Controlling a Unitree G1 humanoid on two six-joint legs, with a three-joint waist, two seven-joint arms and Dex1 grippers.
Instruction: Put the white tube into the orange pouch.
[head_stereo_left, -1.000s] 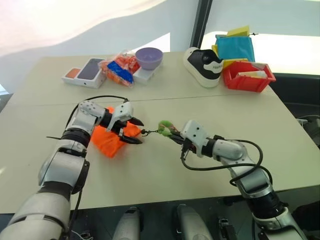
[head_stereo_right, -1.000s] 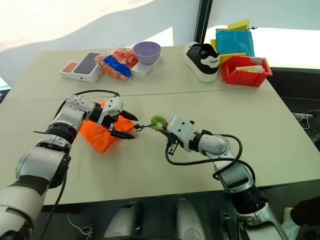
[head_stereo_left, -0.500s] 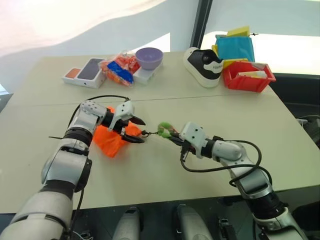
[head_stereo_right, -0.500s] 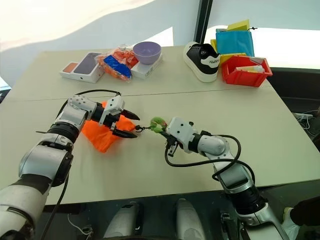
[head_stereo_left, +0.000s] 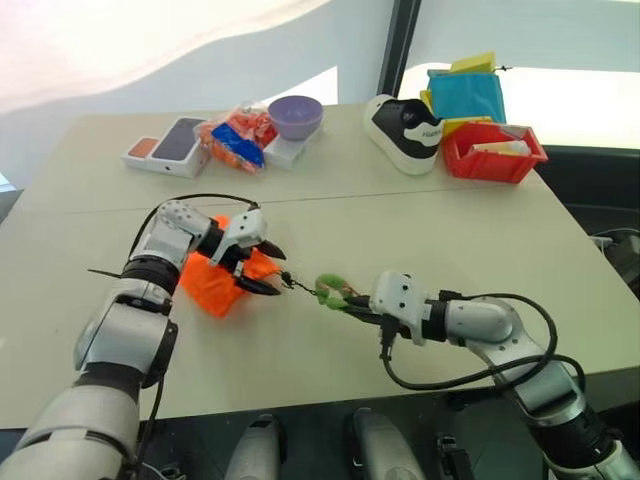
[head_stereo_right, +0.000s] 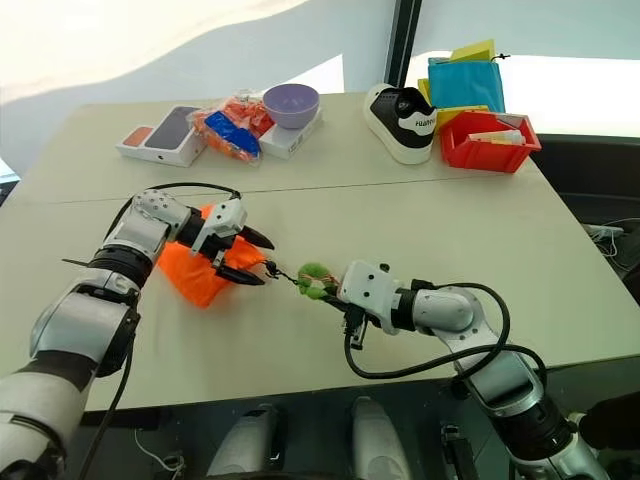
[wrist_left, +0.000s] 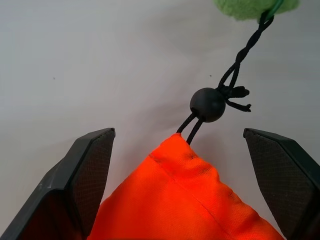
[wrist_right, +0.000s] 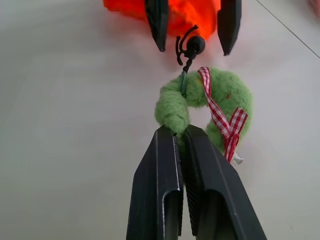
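Orange pouch (head_stereo_left: 212, 283) lying on the desk (head_stereo_left: 420, 225), well in front of the items along the far edge. I am holding my left tool (head_stereo_left: 258, 267) wide open over the pouch's corner, one finger (wrist_left: 82, 170) on either side of the fabric and not gripping it. From that corner the black cord (wrist_left: 240, 57) is running through a black bead (wrist_left: 207, 104) to the green tassel (wrist_right: 200, 100), a fuzzy ring tied with a red checked ribbon (wrist_right: 220, 117). My right tool (wrist_right: 181, 136) is pinching the tassel, fingers closed on it.
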